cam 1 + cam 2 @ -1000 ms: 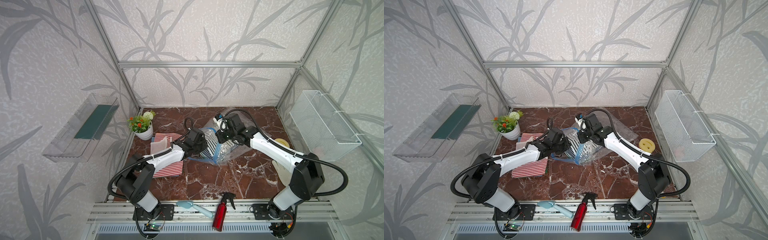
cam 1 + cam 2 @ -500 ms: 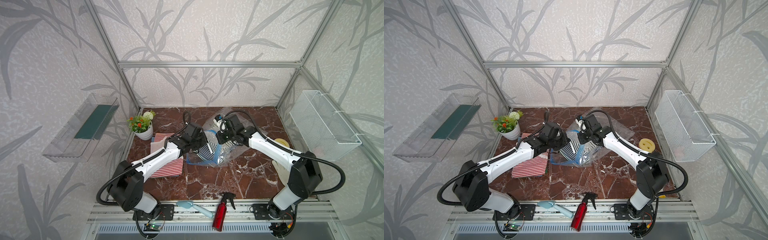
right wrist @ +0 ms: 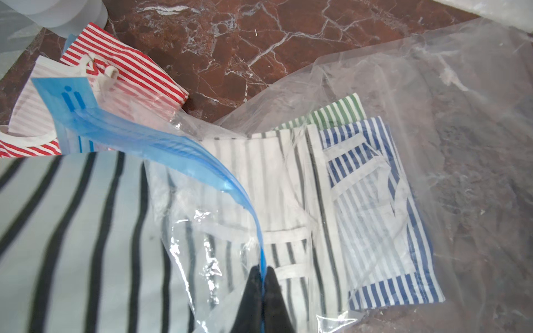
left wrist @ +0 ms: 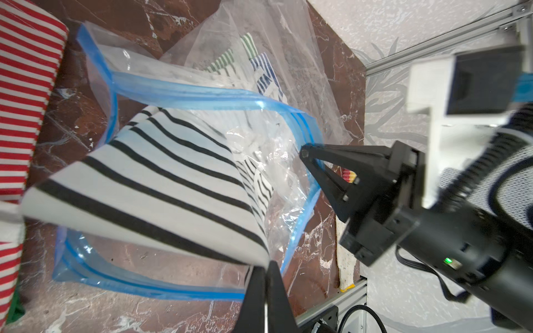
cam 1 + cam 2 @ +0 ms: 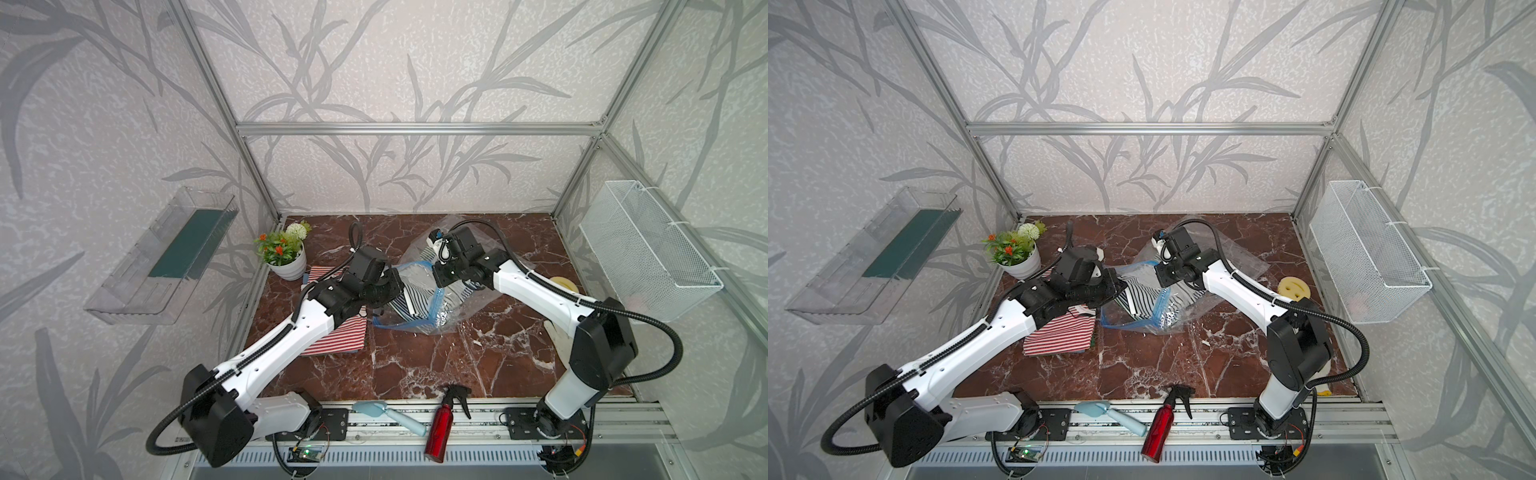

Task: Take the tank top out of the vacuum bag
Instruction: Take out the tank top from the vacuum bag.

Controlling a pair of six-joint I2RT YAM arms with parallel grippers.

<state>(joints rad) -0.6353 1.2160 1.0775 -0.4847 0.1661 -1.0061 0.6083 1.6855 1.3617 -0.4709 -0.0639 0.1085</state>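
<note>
Right, both arms are working at the vacuum bag (image 5: pixel 451 309), which lies crumpled on the marble table (image 5: pixel 415 365) around the middle, between the two grippers. The right gripper (image 3: pixel 262 270) has its fingers pinched tight on the blue zip strip (image 3: pixel 178 147) at the bag's mouth, holding that edge up off the table. The left gripper (image 4: pixel 266 263) has its fingers pressed together on an edge of the black-and-white striped tank top (image 4: pixel 161 184). That cloth stretches from the open mouth toward the left arm, part of it outside and part inside the clear plastic. Deeper in the bag sit a blue-striped garment (image 3: pixel 386 219) and a green-striped garment (image 3: pixel 337 112). Just beside the bag, on the left arm's side, lies a folded red-striped garment (image 5: pixel 338 338).
</note>
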